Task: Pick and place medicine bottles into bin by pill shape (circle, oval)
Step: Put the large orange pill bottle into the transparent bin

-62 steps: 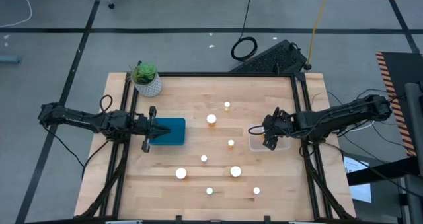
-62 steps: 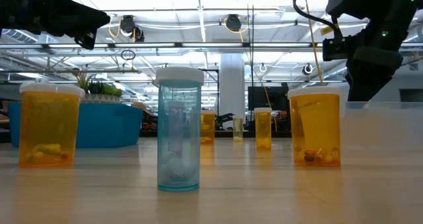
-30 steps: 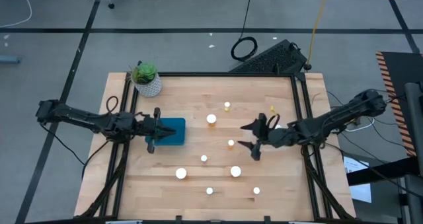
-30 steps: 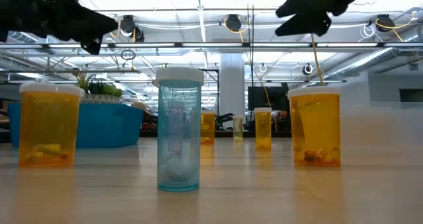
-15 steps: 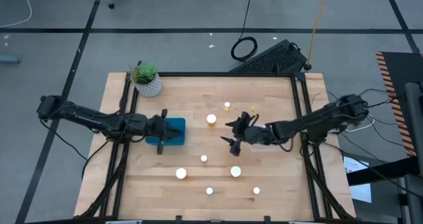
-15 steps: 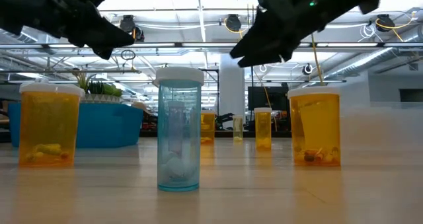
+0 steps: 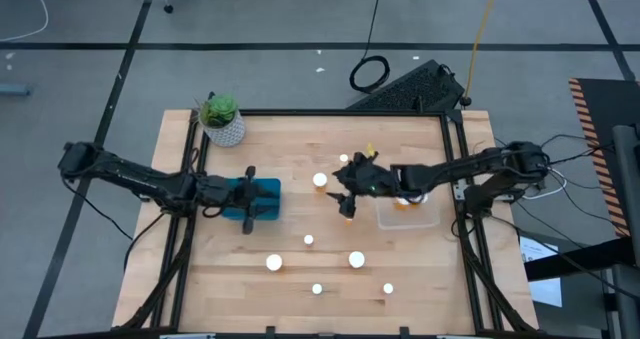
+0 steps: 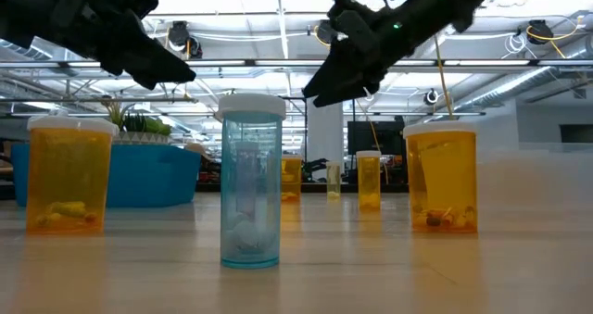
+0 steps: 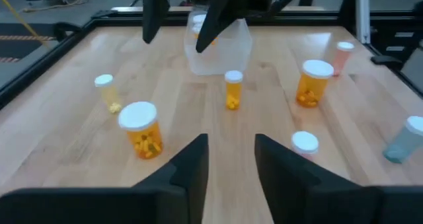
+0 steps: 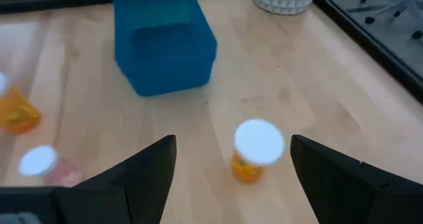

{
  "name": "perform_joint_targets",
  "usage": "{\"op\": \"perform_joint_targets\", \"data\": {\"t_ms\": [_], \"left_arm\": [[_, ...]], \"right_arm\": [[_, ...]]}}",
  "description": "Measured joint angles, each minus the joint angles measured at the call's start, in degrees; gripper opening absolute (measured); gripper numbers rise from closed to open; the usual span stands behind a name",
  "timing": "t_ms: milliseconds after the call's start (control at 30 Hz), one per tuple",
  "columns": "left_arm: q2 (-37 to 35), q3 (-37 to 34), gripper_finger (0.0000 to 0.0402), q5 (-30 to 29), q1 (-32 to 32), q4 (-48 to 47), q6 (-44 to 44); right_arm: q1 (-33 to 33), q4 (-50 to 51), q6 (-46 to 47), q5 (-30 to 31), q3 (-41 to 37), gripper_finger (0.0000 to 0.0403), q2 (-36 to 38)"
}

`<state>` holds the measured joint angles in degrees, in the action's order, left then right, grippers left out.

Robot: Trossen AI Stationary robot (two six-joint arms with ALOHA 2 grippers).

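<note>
The right gripper (image 7: 342, 197) has swung left from the clear bin (image 7: 385, 220), where an amber bottle (image 7: 404, 201) lies, to mid-table, jaws spread toward a white-capped medicine bottle (image 10: 258, 150), while the left gripper (image 7: 247, 201) hovers parted over the empty blue bin (image 7: 268, 193).

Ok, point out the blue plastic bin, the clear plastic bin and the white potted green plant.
Blue plastic bin (image 10: 165, 45): right wrist view, on its inner floor.
Clear plastic bin (image 7: 408, 215): high view, on its bare floor near the front rim.
White potted green plant (image 7: 220, 112): high view, on the leaves.
</note>
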<state>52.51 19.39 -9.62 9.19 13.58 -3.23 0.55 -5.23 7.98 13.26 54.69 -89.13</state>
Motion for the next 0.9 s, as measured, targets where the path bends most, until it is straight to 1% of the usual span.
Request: {"op": "perform_joint_targets", "data": {"t_ms": [100,167,300,400,500,600,700,900], "left_arm": [[0.0,0.0,0.0148,0.4,-0.7,0.0,0.0],[0.0,0.0,0.0148,0.5,-1.2,-0.2,0.1],[0.0,0.0,0.0142,0.6,-2.1,-0.5,0.3],[0.0,0.0,0.0137,1.0,-2.2,-1.2,0.0],[0.0,0.0,0.0137,1.1,-2.2,-2.2,0.0],[0.0,0.0,0.0138,1.1,-2.2,-2.5,0.1],[0.0,0.0,0.0138,1.2,-2.2,-2.5,0.2],[0.0,0.0,0.0138,1.2,-2.2,-2.7,0.3]], "right_arm": [[-2.5,7.5,-3.3,-2.8,5.1,0.0308,-2.0],[-4.1,11.3,-4.8,-4.5,10.4,0.0320,-4.6],[-7.0,24.3,-8.7,-8.7,21.5,0.0343,-11.4],[-8.4,34.0,-11.0,-9.1,29.6,0.0347,-16.2],[-9.7,39.5,-11.9,-11.2,35.7,0.0345,-19.8],[-10.7,43.6,-11.7,-13.0,39.4,0.0342,-22.7],[-11.2,44.8,-11.7,-13.6,41.7,0.0342,-24.3],[-11.0,43.8,-10.8,-13.8,41.8,0.0341,-25.2]]}}
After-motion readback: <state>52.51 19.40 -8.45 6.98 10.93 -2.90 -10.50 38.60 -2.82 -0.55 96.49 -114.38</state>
